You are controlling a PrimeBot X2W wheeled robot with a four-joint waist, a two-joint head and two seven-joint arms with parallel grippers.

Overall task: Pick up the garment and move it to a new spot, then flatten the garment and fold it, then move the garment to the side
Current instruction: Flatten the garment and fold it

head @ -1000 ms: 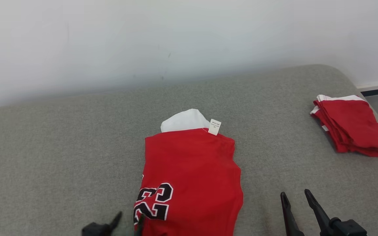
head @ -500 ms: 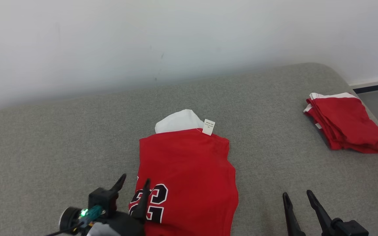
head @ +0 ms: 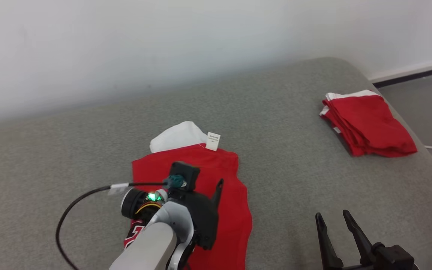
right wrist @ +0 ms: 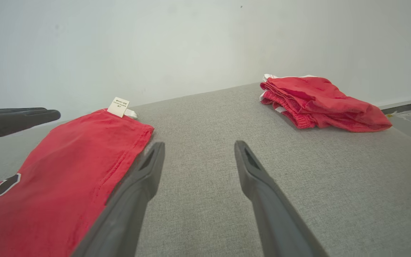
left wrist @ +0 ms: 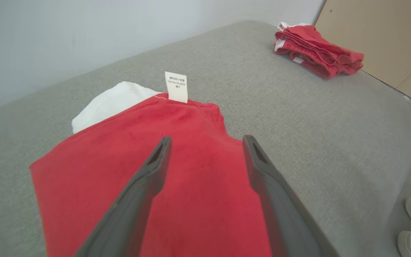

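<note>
A grey upholstered cushion (head: 294,150) spreads across the head view, with a pale wall (head: 163,45) behind it at 12 o'clock. The garment (head: 234,221), a red jersey with black-and-white numerals, lies folded flat on the cushion toward 6 o'clock. A second folded red pile (head: 366,125) sits well apart from it at 2 o'clock, near the cushion's rounded corner.

The left gripper (left wrist: 206,139) hangs over the garment's middle with its two fingers spread and nothing between them. Whether the tips touch the cloth cannot be told. The right gripper (head: 331,214) is at 4 o'clock from the garment, over bare cushion well clear of the garment's edge, also spread wide and empty.

A black cable (head: 73,202) loops off the left wrist toward 8 o'clock. White fabric (head: 176,135) peeks out at the garment's 11 o'clock corner. A small white label (head: 213,141) stands at its 12 o'clock edge.
</note>
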